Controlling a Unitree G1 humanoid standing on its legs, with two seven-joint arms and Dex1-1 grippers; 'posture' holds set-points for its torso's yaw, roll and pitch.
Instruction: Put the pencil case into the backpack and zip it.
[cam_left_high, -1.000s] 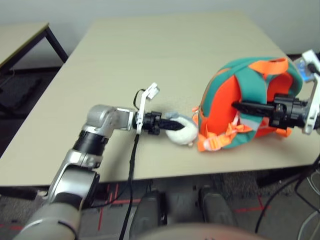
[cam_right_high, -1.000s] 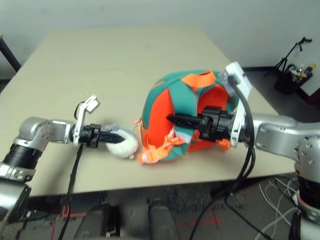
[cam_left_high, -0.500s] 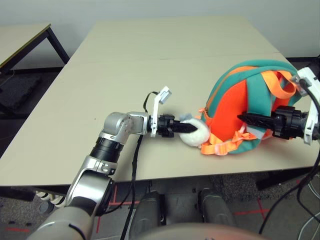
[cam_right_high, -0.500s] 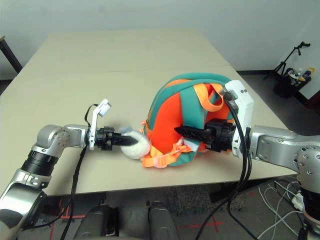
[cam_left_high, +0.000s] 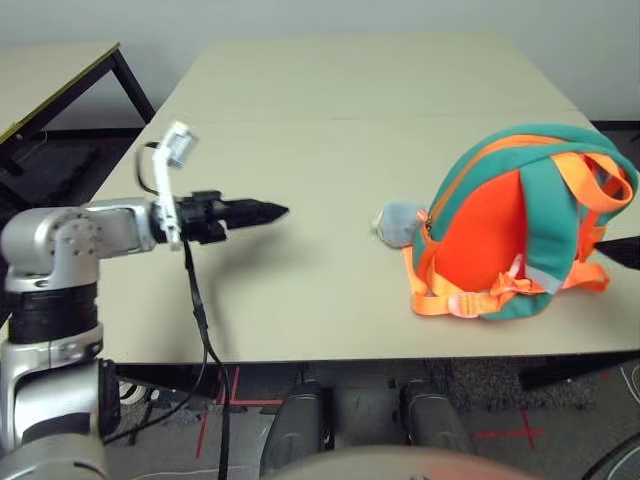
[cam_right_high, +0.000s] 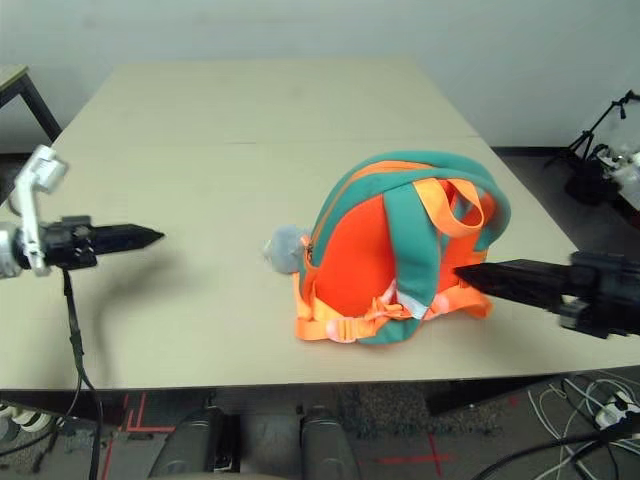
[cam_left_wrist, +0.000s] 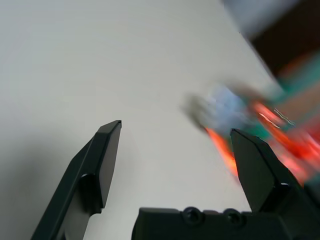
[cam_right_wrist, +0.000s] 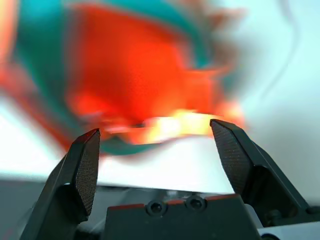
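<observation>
The backpack (cam_left_high: 520, 225), teal with orange panels and straps, stands on the table (cam_left_high: 330, 120) at the right, strap side toward me. Its grey plush piece (cam_left_high: 398, 222) lies against its left side. My left gripper (cam_left_high: 268, 211) hovers well to the left of the plush, pointing at it; the left wrist view shows this gripper (cam_left_wrist: 175, 135) open and empty. My right gripper (cam_right_high: 470, 275) sits just right of the backpack's lower straps, apart from them; in the right wrist view the gripper (cam_right_wrist: 155, 132) is open, with the backpack (cam_right_wrist: 135, 75) blurred ahead. The pencil case is out of view.
A black cable (cam_left_high: 195, 300) hangs from my left wrist over the table's front edge. A second table (cam_left_high: 55, 85) stands at the far left. Equipment on a stand (cam_right_high: 605, 150) sits on the floor to the right.
Both grippers opened and let go: the left released the plush piece and drew back left, the right pulled back right off the backpack. The backpack now stands free. The camera has shifted.
</observation>
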